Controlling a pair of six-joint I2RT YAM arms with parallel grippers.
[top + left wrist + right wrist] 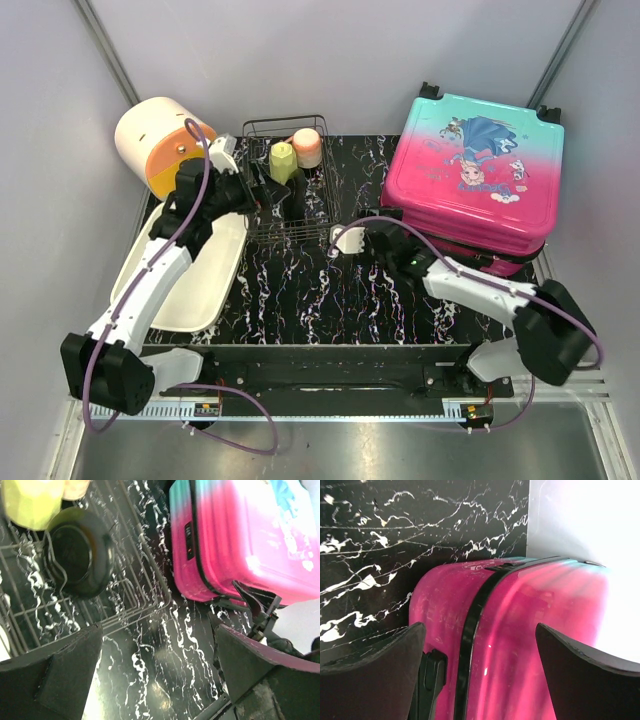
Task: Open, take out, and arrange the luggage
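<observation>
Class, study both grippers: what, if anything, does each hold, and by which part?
Nothing is held. The left gripper is open over the table; the right gripper is open, facing the zipped edge of the luggage, not gripping it.

No readable txt, nos. or brand in any view. Luggage (470,175), straight ahead of right hand (479,627): lid has cartoon girl pic only, no legible wording. Small dark fitting on its side too blurred to read.
</observation>
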